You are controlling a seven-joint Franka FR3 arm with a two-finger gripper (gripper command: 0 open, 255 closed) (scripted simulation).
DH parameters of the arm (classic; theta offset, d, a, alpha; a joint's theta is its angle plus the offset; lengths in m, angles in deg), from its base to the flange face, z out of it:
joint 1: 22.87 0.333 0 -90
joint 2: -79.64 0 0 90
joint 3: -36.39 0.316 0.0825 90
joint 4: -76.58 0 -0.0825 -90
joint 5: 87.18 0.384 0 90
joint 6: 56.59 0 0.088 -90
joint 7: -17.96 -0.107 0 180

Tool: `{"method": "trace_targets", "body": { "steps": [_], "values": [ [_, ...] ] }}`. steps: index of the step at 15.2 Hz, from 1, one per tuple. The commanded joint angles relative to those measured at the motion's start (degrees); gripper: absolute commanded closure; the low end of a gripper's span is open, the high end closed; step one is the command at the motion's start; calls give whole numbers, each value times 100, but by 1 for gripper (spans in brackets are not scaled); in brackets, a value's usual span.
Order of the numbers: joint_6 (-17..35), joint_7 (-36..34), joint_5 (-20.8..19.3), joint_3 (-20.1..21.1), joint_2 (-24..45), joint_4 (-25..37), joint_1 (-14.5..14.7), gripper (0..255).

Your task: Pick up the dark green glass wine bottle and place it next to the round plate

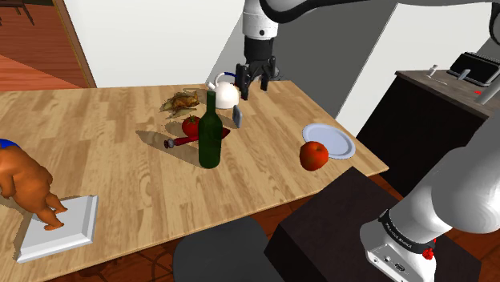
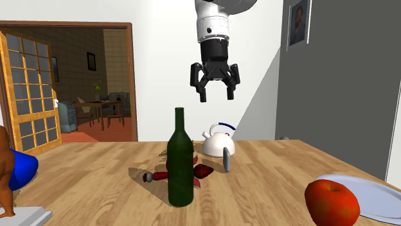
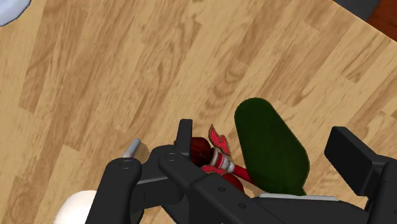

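One band of small lettering rings the arm [image 1: 449, 188] low in the shoulder view, too small for you to read. Your tool [image 2: 216, 96] hangs in the air with its two black fingers spread apart and nothing clasped between them.

Below it, well under the fingertips, the wine bottle [image 2: 180, 164] stands upright on the wooden tabletop [image 1: 104, 152]. It is dark green with a long neck, and the glass is too dark for you to tell what is inside. In the wrist view the bottle shows down between the fingers, touched by neither.

Close below the tool is a white kettle [image 2: 218, 142] with a blue handle, and a small grey piece [image 2: 227, 158] stands on end just beside it. A red tomato [image 1: 191, 126] and a red-handled implement [image 1: 180, 143] lie on the wood just beside the bottle's foot.

The round plate [image 1: 336, 144], pale blue-white, lies well apart from the bottle, off to the shoulder view's right of the tool. A red apple [image 1: 314, 155] rests just beside its rim, on the side toward the bottle.

Far from the tool, at the shoulder view's left, a brown figure [image 1: 24, 180] stands on a white tray [image 1: 68, 232].
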State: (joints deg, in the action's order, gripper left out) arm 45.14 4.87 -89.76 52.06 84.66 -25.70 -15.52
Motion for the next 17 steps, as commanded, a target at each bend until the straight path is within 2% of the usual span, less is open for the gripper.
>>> {"method": "trace_targets", "body": {
  "steps": [1,5,10,17],
  "values": [
    [-20,-152,-132,56,474,507,93,0],
    [-226,-404,-403,113,1415,1675,349,0],
    [-699,-590,-718,95,2652,3423,765,0],
    [-124,-617,-715,83,2590,2783,697,0]
  ]
}}
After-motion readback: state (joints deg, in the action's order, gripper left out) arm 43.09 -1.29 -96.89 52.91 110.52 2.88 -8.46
